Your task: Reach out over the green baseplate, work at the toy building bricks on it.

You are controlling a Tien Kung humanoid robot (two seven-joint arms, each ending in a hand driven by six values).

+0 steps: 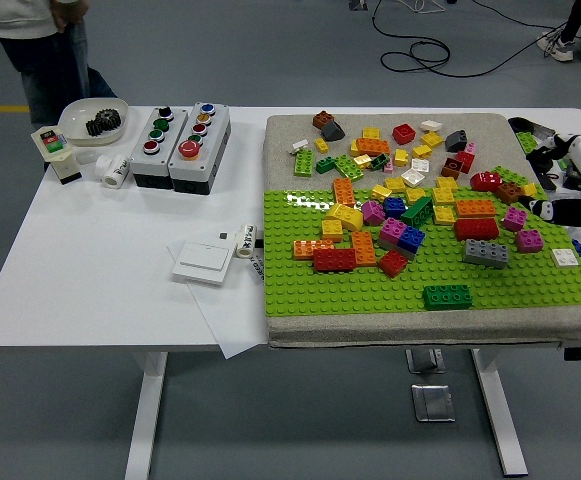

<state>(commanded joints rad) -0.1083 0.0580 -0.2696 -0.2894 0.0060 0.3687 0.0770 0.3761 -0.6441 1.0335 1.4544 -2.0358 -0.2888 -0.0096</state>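
While the right hand (570,205) is seen at right edge, finger state cannot be told. Bricks (410,225) are scattered mid-frame on the baseplate (370,285). Judged light, rigid, slippery; best pinched by opposite side walls.

No print on the table (90,280) or its things is legible.
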